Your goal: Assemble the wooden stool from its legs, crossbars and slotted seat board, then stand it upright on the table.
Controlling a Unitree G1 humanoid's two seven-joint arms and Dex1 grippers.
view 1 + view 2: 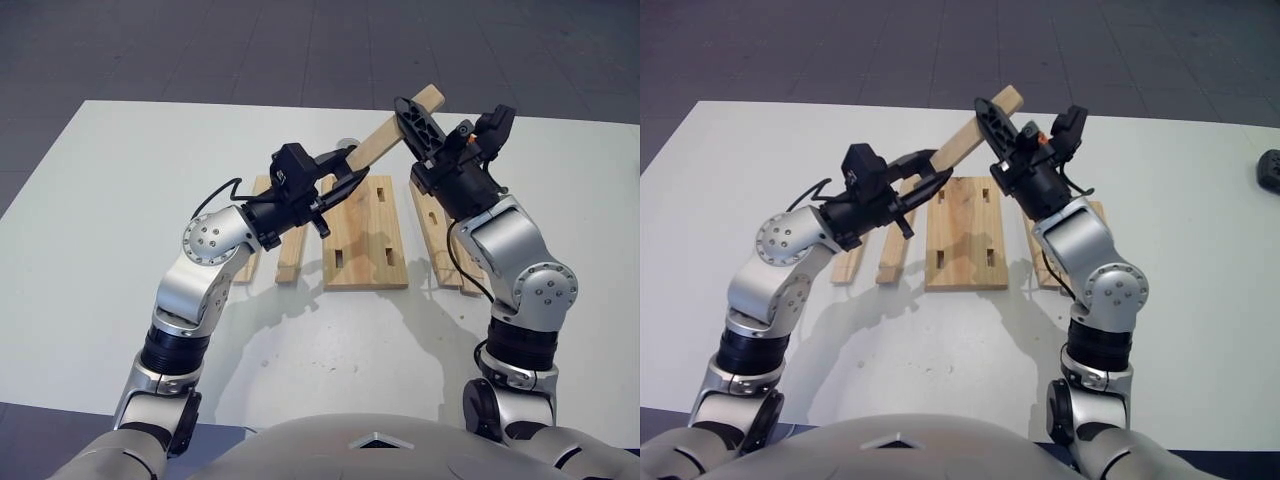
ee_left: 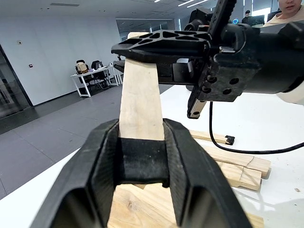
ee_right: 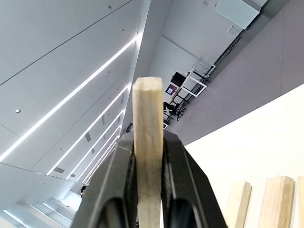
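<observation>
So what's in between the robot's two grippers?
A wooden bar spans the gap: the left gripper clamps its lower end, the right gripper its upper part, as the left eye view shows.

wooden crossbar (image 1: 381, 143) tilted aloft, seat board (image 1: 365, 248) flat

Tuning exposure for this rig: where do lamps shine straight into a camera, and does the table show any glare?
Right wrist view: bright ceiling light strips stand behind the wooden bar in the right end effector. Left wrist view: small ceiling lamps overhead, the white table bright but even. Left eye view: table evenly lit, no glare patch.
</observation>
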